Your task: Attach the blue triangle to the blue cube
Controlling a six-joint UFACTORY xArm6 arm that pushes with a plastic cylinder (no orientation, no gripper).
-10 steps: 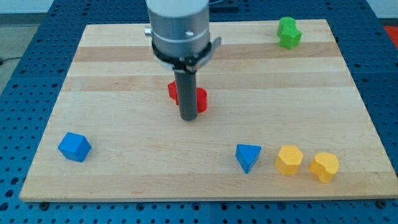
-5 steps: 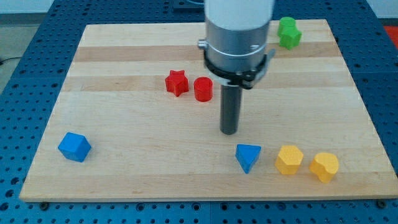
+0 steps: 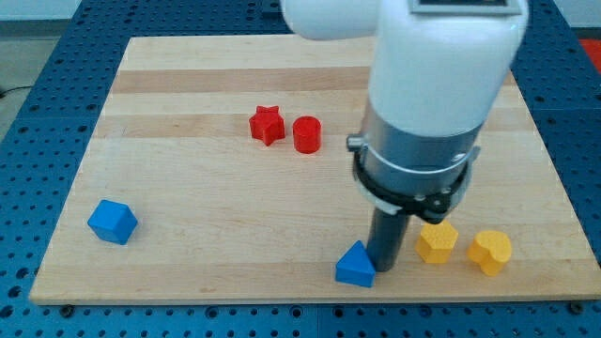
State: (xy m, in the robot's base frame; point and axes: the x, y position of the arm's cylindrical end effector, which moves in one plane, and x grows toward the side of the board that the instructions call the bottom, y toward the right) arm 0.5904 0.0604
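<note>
No jaws on our arm: it ends in a bare dark rod, so nothing is grasped or clenched. Our tip (image 3: 384, 269) sits on the wooden table (image 3: 188, 103) near its bottom edge, right of centre, pressed against the right side of the blue triangle (image 3: 355, 266). The triangle lies just left of the tip, close to the bottom edge. The blue cube (image 3: 113, 222) sits well apart from it, near the bottom-left corner of the table, with bare wood between the two. Just right of the rod is a yellow block (image 3: 437, 242), its left part in view beside the rod; rod and block do not touch. A second yellow block (image 3: 490, 252) lies just beside the first, toward the bottom-right corner, with a narrow gap between them. Their exact shapes are hard to make out. A red star (image 3: 267, 124) and a red cylinder (image 3: 306, 135) sit side by side near the table's middle, slightly toward the top edge, well apart from the tip. The arm's white and grey body covers the top-right part of the table.
</note>
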